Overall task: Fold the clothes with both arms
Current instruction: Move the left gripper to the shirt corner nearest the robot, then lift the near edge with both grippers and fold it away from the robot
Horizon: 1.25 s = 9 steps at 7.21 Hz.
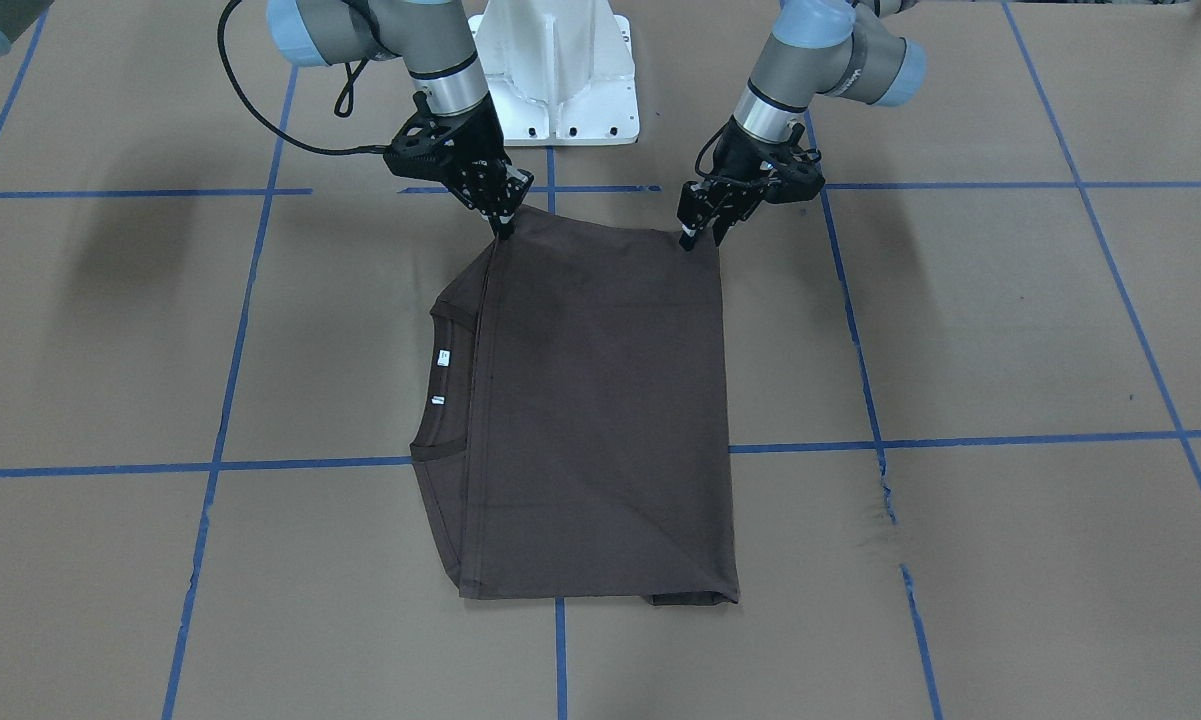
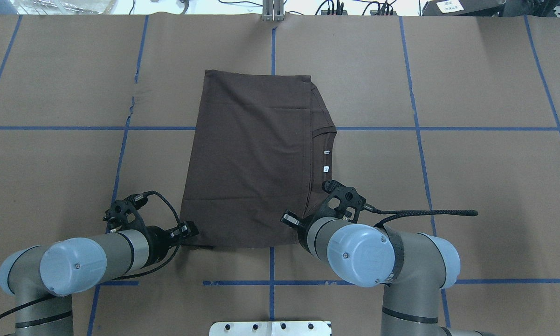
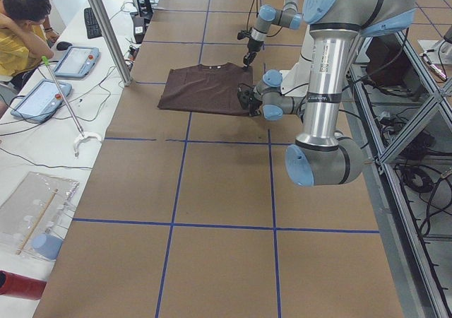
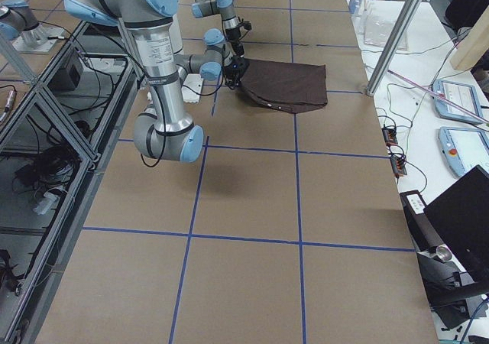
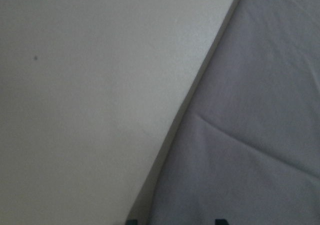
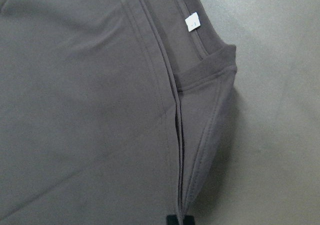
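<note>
The left gripper (image 1: 702, 238) stands at one near corner of the T-shirt (image 1: 600, 400), on the edge closest to the robot. Its two black fingers are still apart with the cloth edge between them, so it does not pinch the shirt yet. The right gripper (image 1: 506, 222) pinches the other near corner, with narrow fingers on the hem. In the right wrist view the fingertips (image 6: 179, 220) sit directly at a stitched seam of the fabric.

The shirt is dark brown-grey, soft and matte, with only few light creases. It lies flat in the middle of the table (image 1: 1010, 330), folded to a nearly rectangular shape, a little wider at the robot's side. On the right arm's side, the ribbed round collar (image 1: 440, 385) comes out from under the folded layer, and two small white tags (image 1: 443, 357) are visible inside it.

The table is covered with brown paper, smooth and dull, divided by blue tape lines (image 1: 290, 465) into big squares. The white base (image 1: 560, 70) stands between the two silver arms with light blue caps.
</note>
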Motion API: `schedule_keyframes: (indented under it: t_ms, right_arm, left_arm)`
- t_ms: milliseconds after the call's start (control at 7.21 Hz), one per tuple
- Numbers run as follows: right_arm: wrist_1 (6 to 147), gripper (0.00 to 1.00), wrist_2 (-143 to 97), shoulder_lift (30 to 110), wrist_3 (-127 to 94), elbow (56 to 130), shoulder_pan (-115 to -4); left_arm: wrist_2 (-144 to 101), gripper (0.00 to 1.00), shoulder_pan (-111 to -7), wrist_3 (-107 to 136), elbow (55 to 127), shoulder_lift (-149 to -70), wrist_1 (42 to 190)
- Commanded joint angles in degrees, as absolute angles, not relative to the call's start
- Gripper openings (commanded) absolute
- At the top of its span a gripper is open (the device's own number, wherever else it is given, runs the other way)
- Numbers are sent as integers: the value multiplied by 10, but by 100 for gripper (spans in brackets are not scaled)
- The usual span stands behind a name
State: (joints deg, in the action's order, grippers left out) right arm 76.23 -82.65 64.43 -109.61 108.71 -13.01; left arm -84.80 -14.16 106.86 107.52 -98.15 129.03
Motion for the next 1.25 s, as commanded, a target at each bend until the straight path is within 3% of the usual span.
schedule_keyframes:
  t_ms: [0,139,416,555,833,1110]
  right_arm:
    - [761,0,-826,644,-1096,1086,-130]
    - [760,0,-826,644,-1097,1086,-130]
    - [761,0,-826,643,-1101,1098,-131]
    - [766,0,-818,656,-1104,1141,-126]
    - [767,0,-810,759,-1105,1264,-65]
    - [771,0,-801,791,-1107,1317,-55]
  left_arm:
    - [-848,18,-140,1071,1078,-981,1279]
    - [-848,0,-140,1070,1087,-982,1270]
    - [-848,0,-141,1070,1116,-981,1269]
    - [-849,0,-136,1077,1155,-981,1233]
    - [-847,0,-62,1148,1276,-983,1113]
    - [-846,0,-32,1171,1366,-990,1030]
